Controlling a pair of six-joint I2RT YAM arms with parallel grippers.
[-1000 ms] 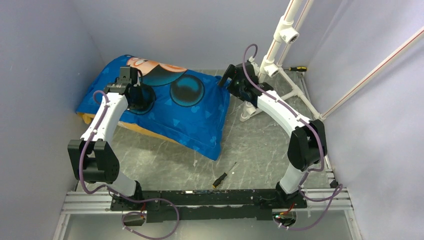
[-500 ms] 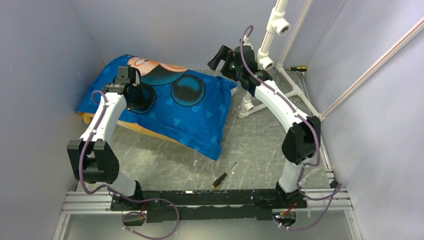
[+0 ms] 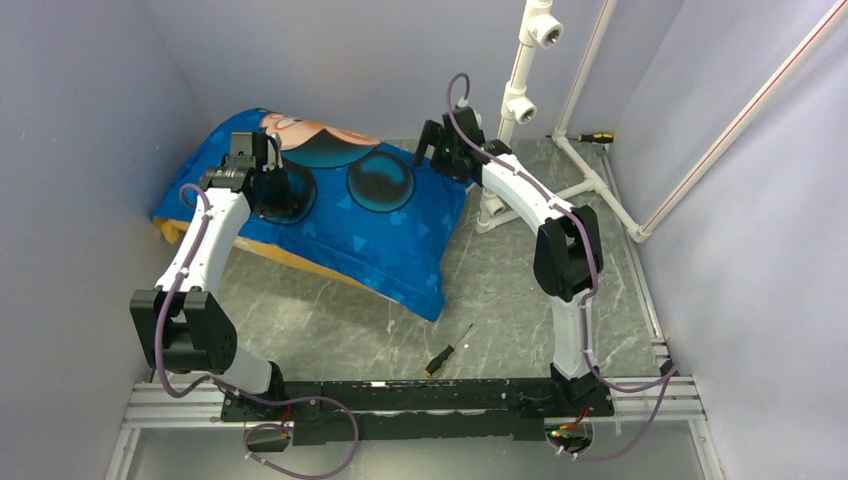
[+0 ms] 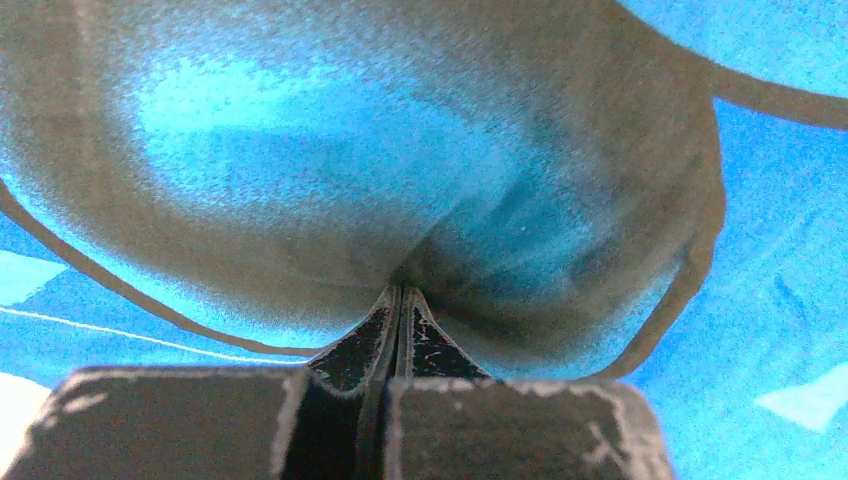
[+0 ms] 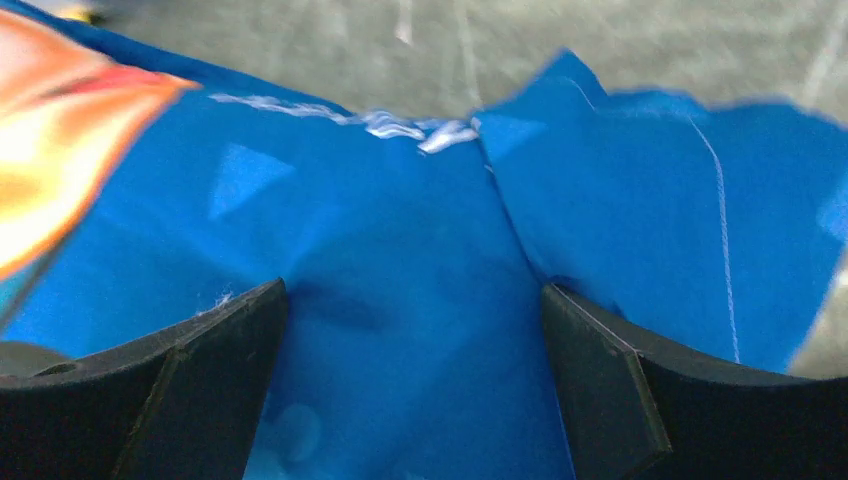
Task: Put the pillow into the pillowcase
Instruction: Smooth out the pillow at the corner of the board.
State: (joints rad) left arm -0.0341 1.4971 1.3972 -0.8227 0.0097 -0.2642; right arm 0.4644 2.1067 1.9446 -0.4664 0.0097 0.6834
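The blue pillowcase point(image 3: 390, 235) with the cartoon mouse print lies plump at the back left of the table, its orange underside showing at the near edge. The pillow is hidden from every view. My left gripper point(image 3: 275, 190) pinches the cloth at a black printed ear point(image 4: 400, 150); in the left wrist view it point(image 4: 400, 292) is shut, with the fabric puckered at its tips. My right gripper point(image 3: 432, 140) hovers at the case's right end, open. In the right wrist view, blue cloth point(image 5: 400, 330) fills the gap of the right gripper point(image 5: 412, 290), beside a seam with white threads point(image 5: 420, 130).
A white pipe frame point(image 3: 512, 100) stands upright right behind the right arm, its base tubes running along the right wall. A small screwdriver point(image 3: 445, 352) lies near the front rail, another with a yellow handle point(image 3: 597, 137) at the back right. Walls close in on three sides.
My right arm has shifted a little left at the pillowcase's right end. The pipe upright has shifted a little left. The left gripper has edged slightly right.
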